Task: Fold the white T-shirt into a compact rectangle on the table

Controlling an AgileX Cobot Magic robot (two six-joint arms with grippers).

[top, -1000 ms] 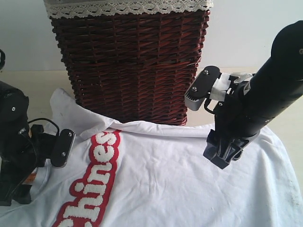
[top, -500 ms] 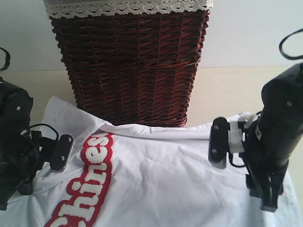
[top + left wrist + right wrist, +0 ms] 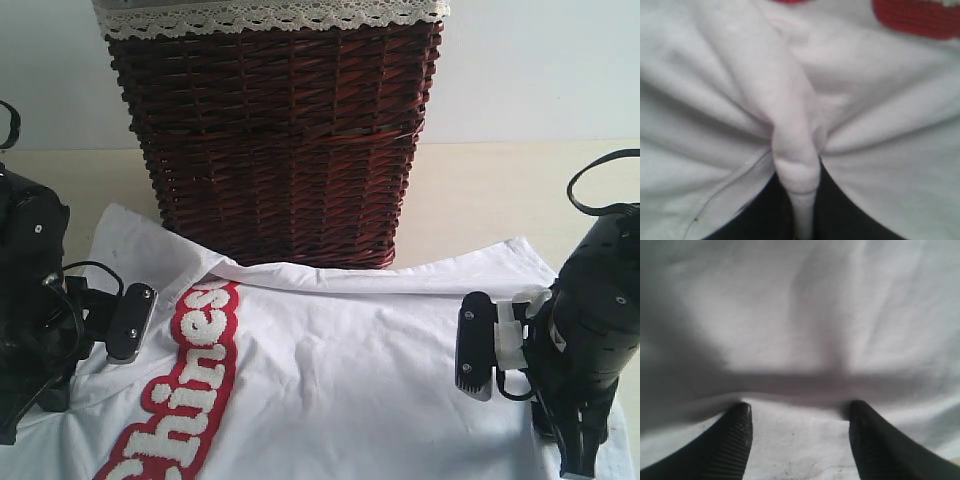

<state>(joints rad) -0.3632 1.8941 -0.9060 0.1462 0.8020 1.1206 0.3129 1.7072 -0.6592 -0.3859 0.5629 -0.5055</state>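
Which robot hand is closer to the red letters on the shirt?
The left. The left gripper is shut on a fold of the white T-shirt right beside the red band; the right gripper hangs open over plain cloth at the shirt's far side.

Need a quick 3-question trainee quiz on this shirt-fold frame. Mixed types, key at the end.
1. True or false: the right gripper is shut on the white T-shirt.
2. The left gripper grips: A) basket lace, B) a pinched fold of shirt, C) nothing.
3. What colour is the band under the shirt's lettering?
Key: 1 false, its fingers stand apart over the cloth; 2 B; 3 red.
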